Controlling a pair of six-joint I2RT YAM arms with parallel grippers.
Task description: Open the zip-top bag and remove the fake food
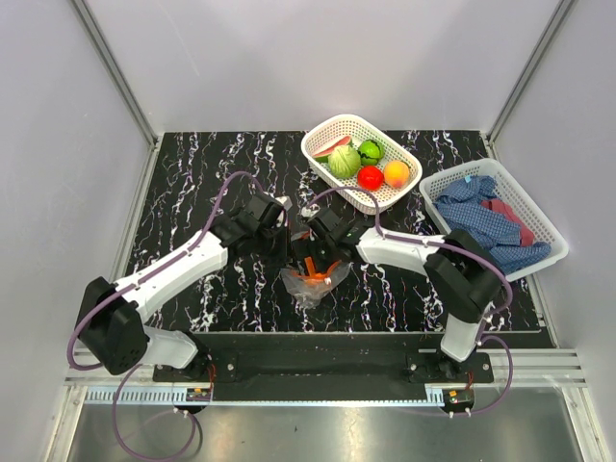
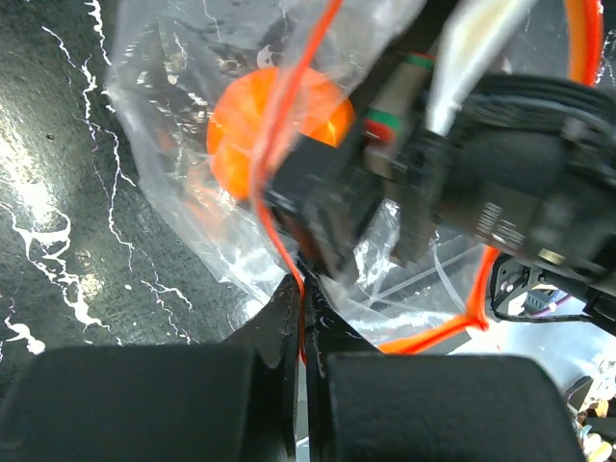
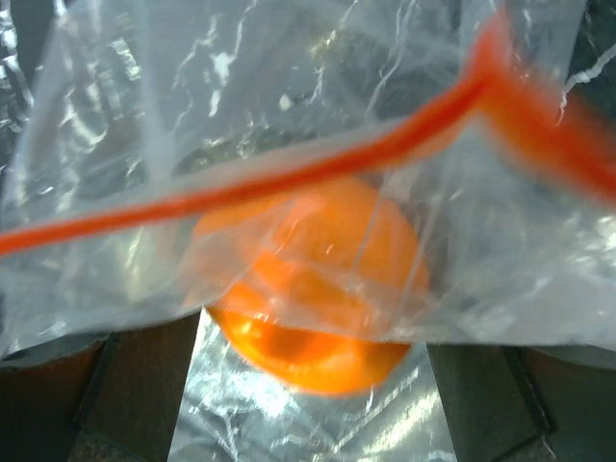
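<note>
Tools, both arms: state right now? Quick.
Left tool: closed, pinching the edge of the zip-top bag.
Right tool: open wide, gripping nothing; the orange ball in the bag sits ahead of it.

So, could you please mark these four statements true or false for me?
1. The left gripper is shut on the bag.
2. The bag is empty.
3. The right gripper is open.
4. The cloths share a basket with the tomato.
1. True: the left gripper is shut on the edge of the bag.
2. False: an orange ball is in it.
3. True: the right gripper is open, with a finger on each side of the ball.
4. False: the cloths lie in the right basket; the tomato is in the middle basket.
</note>
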